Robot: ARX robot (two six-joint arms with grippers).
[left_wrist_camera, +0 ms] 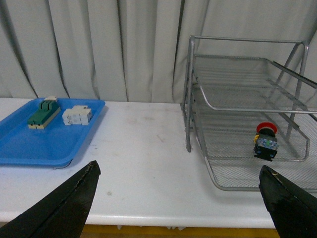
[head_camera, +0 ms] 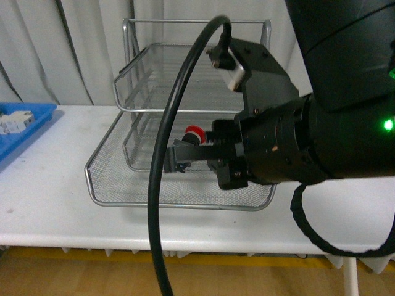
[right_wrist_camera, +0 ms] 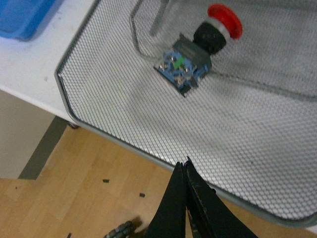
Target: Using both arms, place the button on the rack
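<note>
A long white flat-topped table [head_camera: 49,209] spans the whole width of the front view, its far edge running along a pale grey curtain [left_wrist_camera: 99,49]. The top is mostly bare, with a few faint dark smudges around its middle. Two things stand directly on it. At the left lies a flat blue plastic tray with a low rim [left_wrist_camera: 34,144]. Well apart from it to the right, with open tabletop between, stands a large silver wire-mesh three-tier rack on a metal tube frame [head_camera: 123,179]. Its lowest mesh tier juts nearer than the upper tiers, and a strip of white top shows between it and the table's near edge.
</note>
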